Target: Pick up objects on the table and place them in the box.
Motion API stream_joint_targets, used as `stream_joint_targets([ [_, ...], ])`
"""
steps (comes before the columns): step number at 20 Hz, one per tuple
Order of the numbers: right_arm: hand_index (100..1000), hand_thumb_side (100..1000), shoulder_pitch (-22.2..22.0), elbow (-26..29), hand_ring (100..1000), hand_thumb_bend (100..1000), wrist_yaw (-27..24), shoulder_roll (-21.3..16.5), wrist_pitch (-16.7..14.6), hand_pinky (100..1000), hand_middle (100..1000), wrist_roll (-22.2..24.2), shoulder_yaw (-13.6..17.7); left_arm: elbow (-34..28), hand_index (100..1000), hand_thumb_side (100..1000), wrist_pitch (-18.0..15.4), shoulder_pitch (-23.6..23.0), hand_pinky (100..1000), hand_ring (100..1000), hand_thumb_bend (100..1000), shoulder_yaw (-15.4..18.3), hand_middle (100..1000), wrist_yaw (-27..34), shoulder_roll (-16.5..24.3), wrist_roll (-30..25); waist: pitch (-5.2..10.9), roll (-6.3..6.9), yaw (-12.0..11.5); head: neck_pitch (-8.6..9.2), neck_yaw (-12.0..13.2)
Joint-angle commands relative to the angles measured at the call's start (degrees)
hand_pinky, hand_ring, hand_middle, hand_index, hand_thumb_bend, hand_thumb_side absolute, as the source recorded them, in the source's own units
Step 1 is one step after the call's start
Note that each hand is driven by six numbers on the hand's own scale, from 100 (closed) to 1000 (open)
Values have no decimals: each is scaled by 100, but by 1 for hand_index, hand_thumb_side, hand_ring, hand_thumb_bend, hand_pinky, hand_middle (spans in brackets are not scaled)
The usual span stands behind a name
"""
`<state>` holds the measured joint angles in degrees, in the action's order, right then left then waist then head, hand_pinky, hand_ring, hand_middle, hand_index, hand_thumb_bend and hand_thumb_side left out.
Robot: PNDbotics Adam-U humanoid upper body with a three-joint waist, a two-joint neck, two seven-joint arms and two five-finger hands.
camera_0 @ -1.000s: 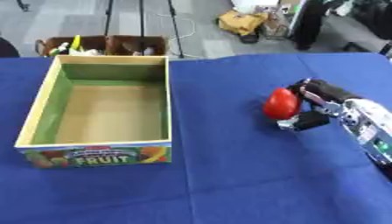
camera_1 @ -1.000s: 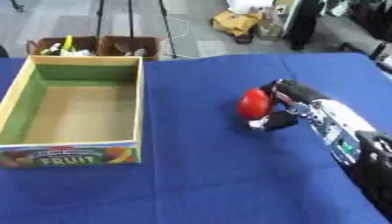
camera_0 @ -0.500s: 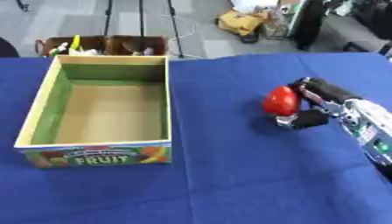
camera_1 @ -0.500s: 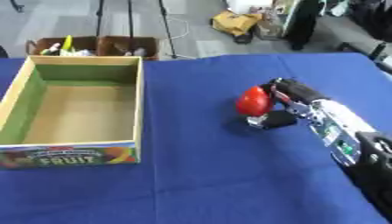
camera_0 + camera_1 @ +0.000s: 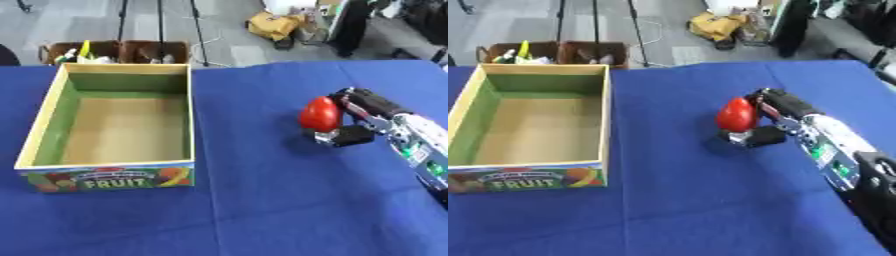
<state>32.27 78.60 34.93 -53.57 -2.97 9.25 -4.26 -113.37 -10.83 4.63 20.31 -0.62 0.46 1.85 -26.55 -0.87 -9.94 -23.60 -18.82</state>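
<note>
A red rounded fruit (image 5: 318, 114) is held a little above the blue table (image 5: 262, 200), right of centre. My right hand (image 5: 359, 111) comes in from the right edge, with its fingers and thumb curled round the fruit. The open cardboard box (image 5: 189, 120), printed FRUIT on its front, stands at the left with a bare brown floor. My left hand shows in neither view.
Beyond the table's far edge, small cardboard boxes (image 5: 118, 51) with odds and ends sit on the floor, next to stand legs and bags. A wide strip of blue cloth lies between the fruit and the box.
My right hand has hardly moved the red fruit. The box has not moved.
</note>
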Motion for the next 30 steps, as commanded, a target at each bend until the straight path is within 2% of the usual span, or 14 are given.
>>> stream_joint_targets([
  [1, 706, 826, 24, 202, 563, 176, -129, -292, 9, 321, 502, -97, 90, -109, 295, 835, 5, 21, 173, 196, 100, -15, 572, -22, 36, -6, 130, -13, 15, 26, 2],
  [8, 692, 864, -171, 883, 553, 163, -293, -509, -25, 312, 492, -363, 111, -120, 297, 836, 55, 21, 176, 198, 100, 2, 572, -6, 77, 11, 235, -57, 47, -44, 47],
  [14, 682, 861, -288, 1422, 540, 214, -565, -642, 40, 297, 481, -418, 126, -122, 298, 836, 99, 18, 178, 200, 100, 18, 571, 14, 127, 32, 342, -101, 64, -97, 68],
  [23, 673, 866, -302, 1878, 526, 225, -945, -802, 70, 280, 469, -534, 147, -122, 301, 835, 124, 13, 179, 202, 100, 35, 570, 44, 209, 65, 453, -175, 24, -138, 76],
  [30, 666, 867, -161, 2021, 517, 229, -1256, -897, 93, 272, 460, -555, 142, -122, 300, 834, 105, -11, 178, 201, 100, 41, 570, 56, 272, 82, 501, -253, -124, -135, 14],
])
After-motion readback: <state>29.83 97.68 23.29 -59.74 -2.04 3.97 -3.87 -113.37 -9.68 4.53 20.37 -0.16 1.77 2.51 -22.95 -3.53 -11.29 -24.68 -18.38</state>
